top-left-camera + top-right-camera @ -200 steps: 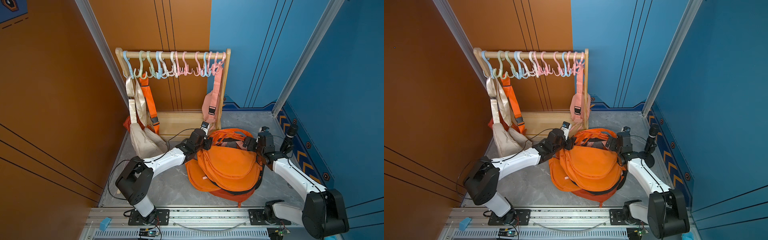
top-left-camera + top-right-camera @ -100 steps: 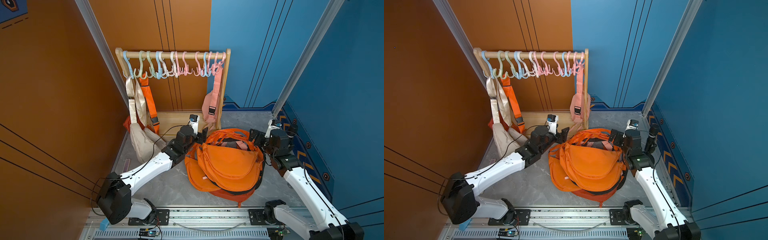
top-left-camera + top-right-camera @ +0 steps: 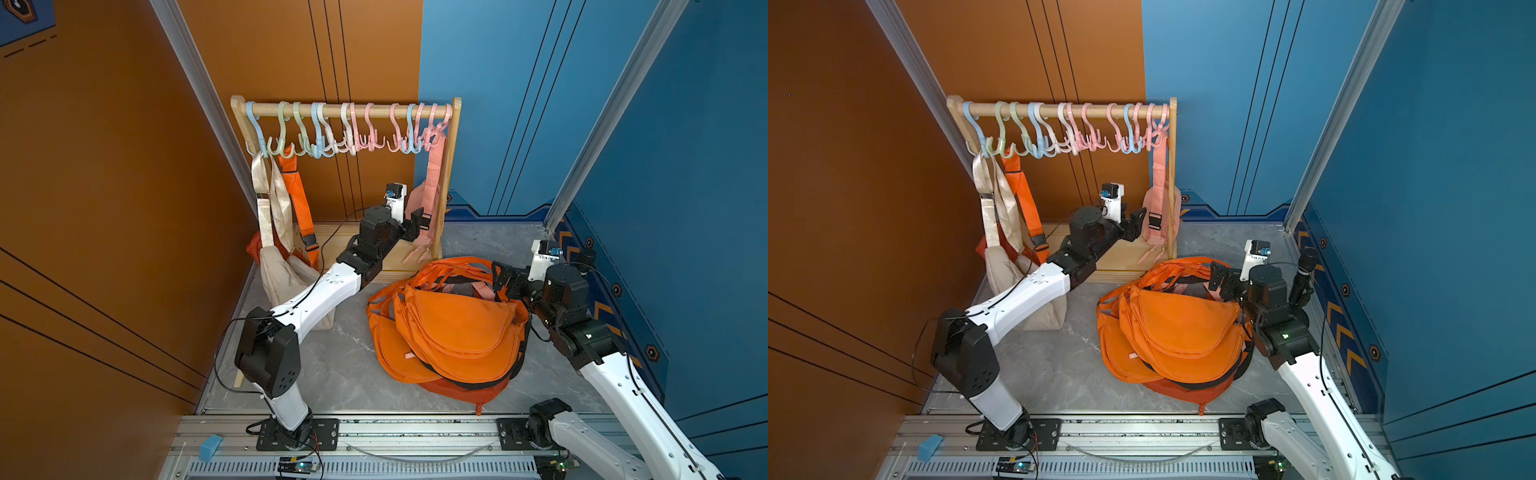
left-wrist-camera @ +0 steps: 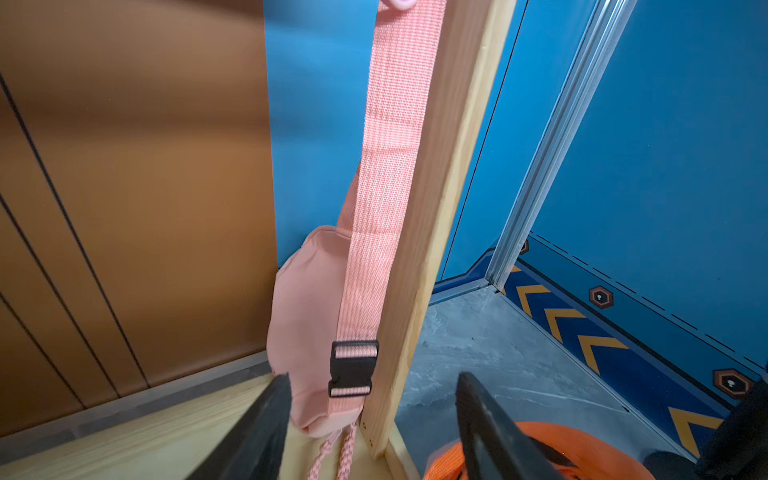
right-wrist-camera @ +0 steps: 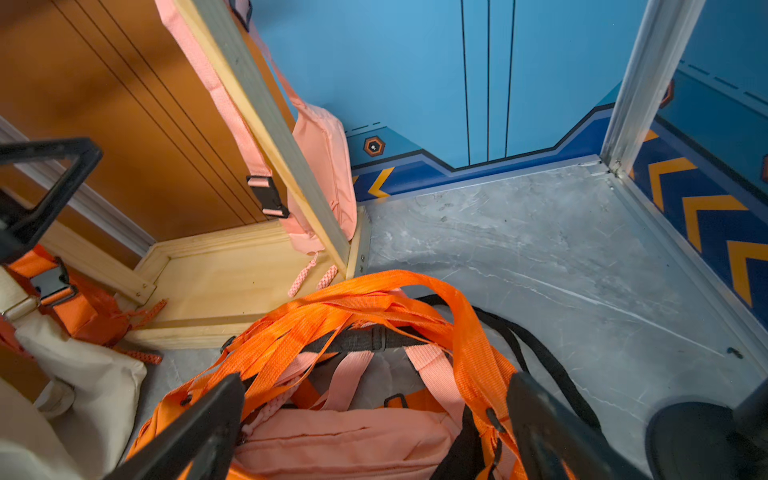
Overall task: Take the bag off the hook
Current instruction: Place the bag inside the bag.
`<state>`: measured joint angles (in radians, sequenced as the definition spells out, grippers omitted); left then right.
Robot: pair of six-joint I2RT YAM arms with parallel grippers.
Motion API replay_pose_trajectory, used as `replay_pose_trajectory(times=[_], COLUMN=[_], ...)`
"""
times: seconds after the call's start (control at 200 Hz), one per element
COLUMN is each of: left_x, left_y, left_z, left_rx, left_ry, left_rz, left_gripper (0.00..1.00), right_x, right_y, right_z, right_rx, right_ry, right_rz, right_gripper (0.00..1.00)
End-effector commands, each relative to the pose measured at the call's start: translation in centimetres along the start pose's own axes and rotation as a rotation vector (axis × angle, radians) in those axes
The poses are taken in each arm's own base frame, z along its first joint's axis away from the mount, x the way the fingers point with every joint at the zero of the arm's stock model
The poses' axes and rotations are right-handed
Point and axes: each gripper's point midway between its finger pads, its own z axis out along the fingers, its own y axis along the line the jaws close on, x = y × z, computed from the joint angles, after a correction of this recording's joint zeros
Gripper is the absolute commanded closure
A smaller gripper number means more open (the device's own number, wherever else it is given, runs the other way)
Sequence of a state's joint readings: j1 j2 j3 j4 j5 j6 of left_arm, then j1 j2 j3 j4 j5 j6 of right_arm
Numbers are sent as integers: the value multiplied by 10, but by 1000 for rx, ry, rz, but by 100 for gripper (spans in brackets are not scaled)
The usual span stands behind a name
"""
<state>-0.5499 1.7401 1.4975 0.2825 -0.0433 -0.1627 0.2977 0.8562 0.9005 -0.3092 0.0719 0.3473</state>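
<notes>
Grey marbled floor (image 3: 340, 365) fills the lower middle in both top views, with orange wall panels (image 3: 104, 208) at the left and blue panels (image 3: 498, 104) at the right. At the upper middle stands a wooden rack (image 3: 345, 110) strung with pastel hooks (image 3: 320, 133). The pink bag (image 3: 417, 198) hangs by its strap (image 3: 434, 174) from the last pink hook (image 3: 437, 126), at the rack's right end beside the post (image 3: 449, 166). The left gripper (image 3: 419, 221) sits just beside the bag's lower part, jaws apart and empty. A beige bag (image 3: 282, 274) hangs at the rack's left end. Right of centre lies a heap of orange bags (image 3: 453, 328); the right gripper (image 3: 500, 279) hovers at its upper right edge, jaws wide, holding nothing.

Left wrist view: the black fingers (image 4: 266, 415) stand apart, and beyond them the strap's black buckle (image 4: 353, 368) and the bag's bottom hang against the wooden post.

Right wrist view: the spread fingers (image 5: 199, 424) frame tangled orange straps (image 5: 353, 303) and a second pink bag (image 5: 340, 440) lying in the heap.
</notes>
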Motion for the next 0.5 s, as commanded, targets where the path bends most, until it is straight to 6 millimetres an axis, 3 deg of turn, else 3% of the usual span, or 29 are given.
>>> replay_pose_trajectory(times=[0.0,0.135,0.495], left_x=[-16,-11,-2], left_y=[-10,-7,-1], left_z=[17,39,97], left_rx=[85,84,106], left_ry=[-43,-62,-119], left_rz=[-11,-24,-87], left_gripper=[33,29,29], right_x=[-6,-6,-9], right_y=[10,18,30], right_z=[-10,-14,-18], right_rx=[-42,-85,-139], right_ry=[2,-1,-8], right_rz=[-28,-20,-28], right_gripper=[0,0,0])
